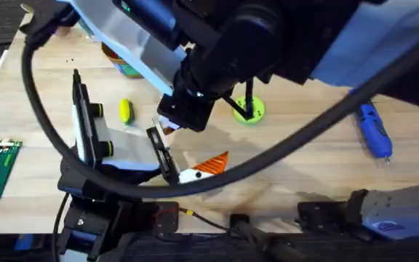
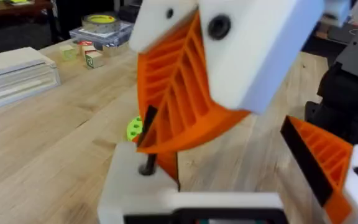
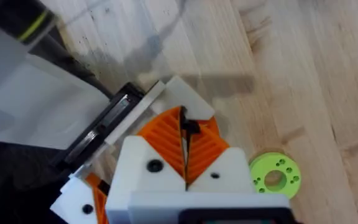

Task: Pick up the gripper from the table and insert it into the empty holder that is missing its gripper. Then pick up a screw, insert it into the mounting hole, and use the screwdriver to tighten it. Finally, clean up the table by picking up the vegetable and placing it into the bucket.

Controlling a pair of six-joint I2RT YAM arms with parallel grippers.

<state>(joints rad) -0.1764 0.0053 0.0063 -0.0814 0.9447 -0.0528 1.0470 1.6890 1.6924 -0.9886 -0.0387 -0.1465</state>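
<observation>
Screw step. My right jaws are closed on the screw (image 3: 190, 127), its tip at the holder's (image 2: 129, 186) mounting hole. Left jaws stand apart, empty. Next: seat it straight, then fetch the screwdriver (image 1: 374, 129).

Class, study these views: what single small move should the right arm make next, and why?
Probably ease the right gripper straight down. It is shut on the black screw, whose tip appears to sit at the mounting hole in the white holder, not yet fully in. The screwdriver lies far off, unheld.
</observation>
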